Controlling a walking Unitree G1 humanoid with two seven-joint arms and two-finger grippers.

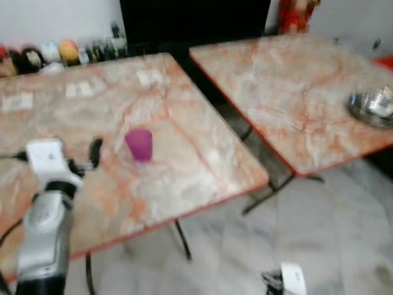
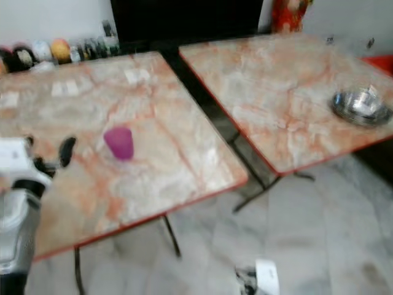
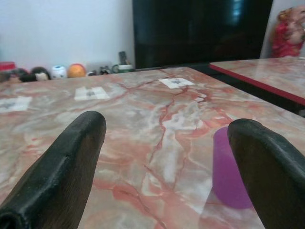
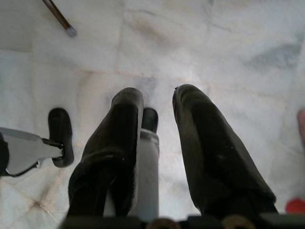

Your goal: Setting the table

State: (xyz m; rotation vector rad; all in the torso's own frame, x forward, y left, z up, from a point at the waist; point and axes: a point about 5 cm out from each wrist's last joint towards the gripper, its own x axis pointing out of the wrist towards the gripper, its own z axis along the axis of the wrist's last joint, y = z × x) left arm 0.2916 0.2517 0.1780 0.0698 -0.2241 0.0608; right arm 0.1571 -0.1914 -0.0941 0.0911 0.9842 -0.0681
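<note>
A purple cup (image 1: 139, 144) stands upright on the left marble-patterned table (image 1: 202, 166), in its front half. My left gripper (image 1: 86, 157) hovers low over that table just left of the cup, apart from it. In the left wrist view its fingers (image 3: 71, 162) are spread wide, so it is open, and the cup (image 3: 228, 171) sits beside one fingertip. A metal bowl (image 1: 371, 107) rests near the right edge of the second table (image 1: 288, 92). My right gripper (image 4: 158, 95) hangs low over the floor, fingers close together with nothing between them.
A narrow gap (image 1: 227, 114) separates the two tables, whose thin legs (image 1: 182, 241) stand on a pale marble floor (image 1: 331, 233). Small bottles and round ornaments (image 1: 67, 52) line the wall behind the left table. White square labels (image 1: 80, 90) lie on its far half. A red figure (image 1: 298, 15) stands at the back.
</note>
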